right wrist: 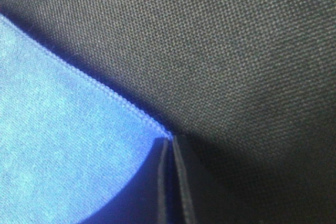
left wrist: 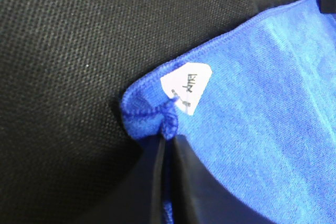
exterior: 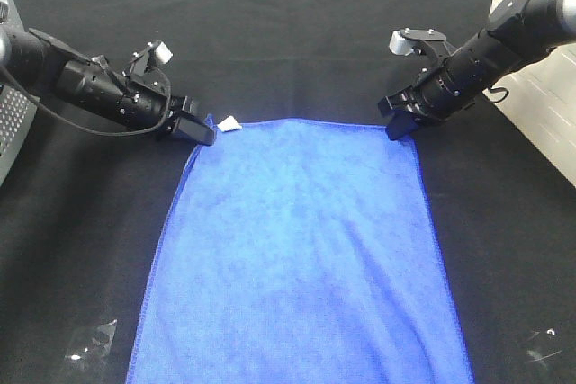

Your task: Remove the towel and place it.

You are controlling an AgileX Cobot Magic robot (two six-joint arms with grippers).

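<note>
The royal-blue towel [exterior: 301, 249] lies flat on the black cloth, running from mid-table to the near edge. Its small white tag [exterior: 229, 124] sits at the far left corner. My left gripper [exterior: 205, 135] is shut on that far left corner; in the left wrist view the blue edge [left wrist: 152, 114] bunches up between the closed black fingers [left wrist: 194, 182], right below the tag [left wrist: 186, 86]. My right gripper [exterior: 399, 129] is shut on the far right corner, where the stitched hem [right wrist: 105, 90] runs into the pinched fingers [right wrist: 181, 182].
A black fabric covering [exterior: 288, 33] spreads over the whole table. A white box [exterior: 540, 87] stands at the right edge behind the right arm. Grey equipment [exterior: 11, 123] sits at the far left. Small white scraps [exterior: 94, 341] lie near the front left.
</note>
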